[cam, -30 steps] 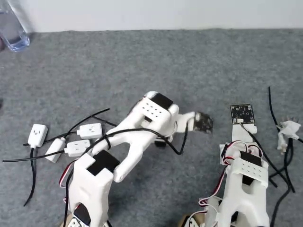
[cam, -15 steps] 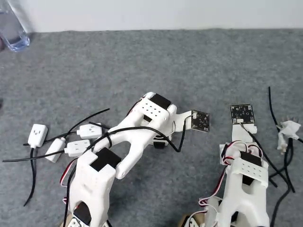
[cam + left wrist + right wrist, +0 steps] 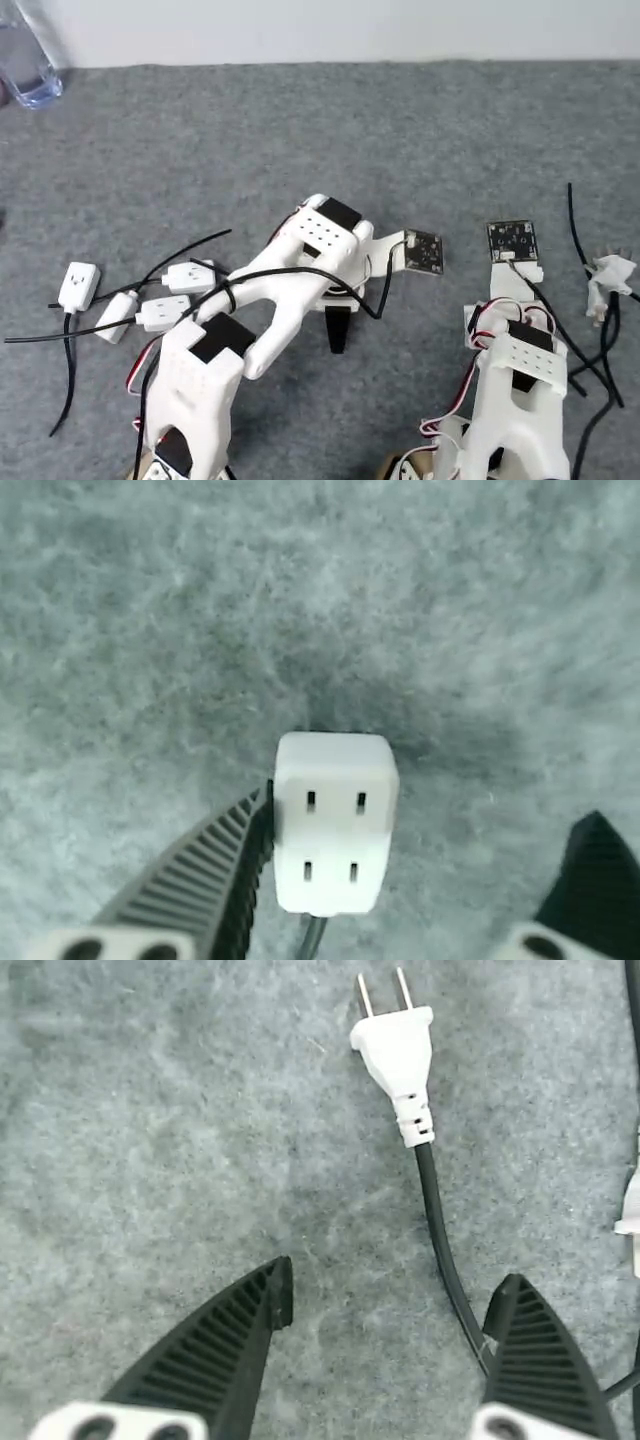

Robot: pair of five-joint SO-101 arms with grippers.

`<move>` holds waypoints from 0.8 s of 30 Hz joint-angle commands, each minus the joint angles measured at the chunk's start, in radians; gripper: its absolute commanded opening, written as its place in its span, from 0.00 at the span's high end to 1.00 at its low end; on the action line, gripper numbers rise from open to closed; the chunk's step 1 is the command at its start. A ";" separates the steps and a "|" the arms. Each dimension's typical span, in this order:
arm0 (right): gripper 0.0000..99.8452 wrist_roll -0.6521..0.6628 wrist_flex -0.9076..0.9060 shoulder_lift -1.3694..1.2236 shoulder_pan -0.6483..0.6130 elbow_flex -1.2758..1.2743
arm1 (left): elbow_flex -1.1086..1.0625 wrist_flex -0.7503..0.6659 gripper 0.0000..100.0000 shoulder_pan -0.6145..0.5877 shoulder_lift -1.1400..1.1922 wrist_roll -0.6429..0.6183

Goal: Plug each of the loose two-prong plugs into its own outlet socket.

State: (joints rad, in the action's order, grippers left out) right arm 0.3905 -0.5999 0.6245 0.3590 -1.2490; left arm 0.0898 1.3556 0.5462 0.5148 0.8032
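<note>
A white outlet socket (image 3: 335,825) lay face up on the grey desk (image 3: 150,600), its slots plain in the left wrist view, with the left gripper (image 3: 430,815) spread wide around it: one ribbed finger (image 3: 205,880) sat just beside the socket's side and the other stood well apart. From above, the left arm (image 3: 300,290) covered that spot near the desk's middle, and we made out one dark finger (image 3: 338,330) under it. In the right wrist view a two-prong plug (image 3: 395,1055) lay flat ahead of the right gripper (image 3: 398,1290), which was also open, and the plug's black cord (image 3: 445,1250) ran back between the fingers. The high view added more sockets (image 3: 163,312) tangled in cords towards the left edge, a white plug (image 3: 607,272) by the right edge, and a clear bottle (image 3: 25,60) at the far left corner.
</note>
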 commanded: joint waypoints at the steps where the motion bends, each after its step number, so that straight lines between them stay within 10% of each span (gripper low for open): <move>1: 0.70 -0.002 0.019 0.012 0.007 0.023 | 0.047 0.066 0.58 0.021 -0.120 -0.046; 16: 0.70 0.003 0.021 0.013 -0.048 -0.005 | 0.444 0.400 0.58 0.236 -0.569 -0.574; 24: 0.70 -0.028 -0.013 0.013 0.079 0.089 | 0.315 0.400 0.58 -0.244 -0.970 -0.700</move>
State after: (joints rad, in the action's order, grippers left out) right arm 0.3905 -0.5999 0.6245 0.3805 -1.2566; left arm 0.4703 1.7315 0.5063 -0.2984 0.1097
